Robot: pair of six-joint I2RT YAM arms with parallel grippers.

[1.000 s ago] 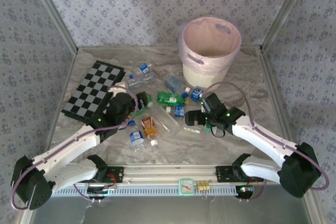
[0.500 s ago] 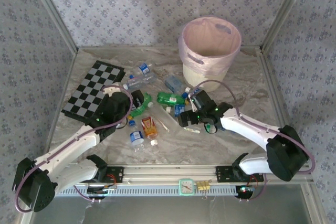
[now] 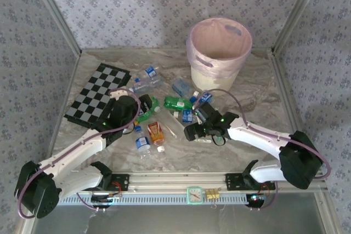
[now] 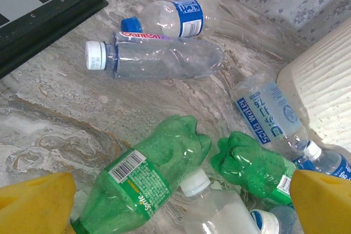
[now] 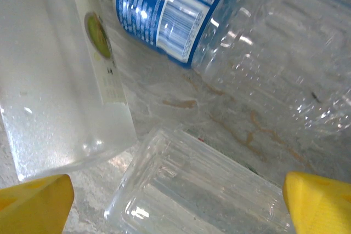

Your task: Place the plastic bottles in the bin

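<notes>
Plastic bottles lie scattered mid-table: a green one (image 3: 176,102), an orange-red one (image 3: 156,131), a blue-capped one (image 3: 142,142). The white bin (image 3: 214,75) with a pink liner stands at the back right. My left gripper (image 3: 145,107) is open and hovers over a green Sprite bottle (image 4: 148,176); between its yellow fingertips (image 4: 33,204) also lie a white-capped clear bottle (image 4: 211,206) and a second green bottle (image 4: 255,165). My right gripper (image 3: 192,131) is open, low over a clear ribbed bottle (image 5: 203,190) that lies between its fingertips (image 5: 321,204).
A black-and-white checkered board (image 3: 98,92) lies at the left. Two clear bottles (image 4: 159,58) lie beside it, and a soda water bottle (image 4: 269,110) lies against the bin wall (image 4: 323,91). A blue-labelled bottle (image 5: 219,15) and a frosted square bottle (image 5: 55,80) lie just beyond the right gripper.
The right arm has swung left, carrying its gripper from beside the blue-labelled bottles to the clear bottle nearer the front. The left gripper has hardly moved. Both stayed open.
</notes>
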